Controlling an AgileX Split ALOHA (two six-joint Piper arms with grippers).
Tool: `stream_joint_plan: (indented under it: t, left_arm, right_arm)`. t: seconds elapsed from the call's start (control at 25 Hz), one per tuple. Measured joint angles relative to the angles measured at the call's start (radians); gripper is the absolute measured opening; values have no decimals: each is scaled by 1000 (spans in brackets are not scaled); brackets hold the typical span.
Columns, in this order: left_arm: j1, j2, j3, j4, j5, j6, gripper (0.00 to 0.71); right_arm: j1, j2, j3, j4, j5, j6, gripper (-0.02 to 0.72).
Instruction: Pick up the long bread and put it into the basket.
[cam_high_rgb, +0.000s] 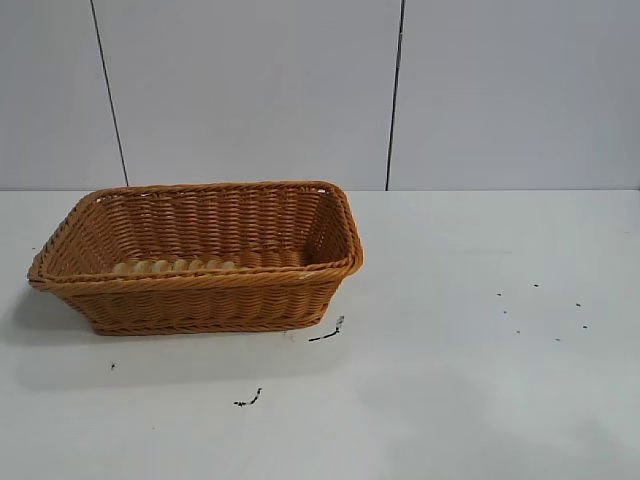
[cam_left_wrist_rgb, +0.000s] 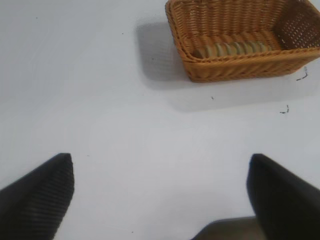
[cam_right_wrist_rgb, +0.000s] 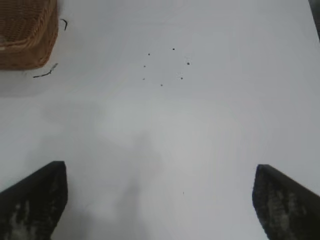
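- Exterior view: the basket (cam_high_rgb: 200, 258), a rectangular orange-brown wicker one with flared sides and a braided rim, stands on the white surface (cam_high_rgb: 470, 380); the long bread (cam_high_rgb: 175, 266) lies inside it along the near wall, only its pale ridged top showing above the rim; neither arm appears in this view
- Left wrist view: the left hand (cam_left_wrist_rgb: 160, 192) hangs above bare surface with its two dark fingers (cam_left_wrist_rgb: 42, 192) spread wide and nothing between them; the basket (cam_left_wrist_rgb: 240, 67) sits well ahead of this hand, off toward one finger's side, casting a soft shadow on the surface; the long bread (cam_left_wrist_rgb: 232, 49) rests on the basket floor against the wall nearest the hand, its crosswise light and dark stripes plain to see
- Right wrist view: the right hand (cam_right_wrist_rgb: 160, 200) is likewise held over the surface, fingers (cam_right_wrist_rgb: 35, 197) wide apart and empty; only a corner of the basket (cam_right_wrist_rgb: 27, 37) shows, far ahead of the hand and well off to one side; the bread is hidden from here
- Small dark specks (cam_right_wrist_rgb: 165, 67) dot the surface ahead of the right hand; two thin dark squiggles (cam_high_rgb: 326, 332) lie on the surface just beside the basket's corner
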Motion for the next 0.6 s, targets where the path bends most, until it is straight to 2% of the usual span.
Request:
stream_joint_plan:
  t: [0.6]
  left_arm:
    - [0, 0, 0, 0, 0, 0, 692]
  right_arm:
    - [0, -51, 0, 0, 0, 0, 689]
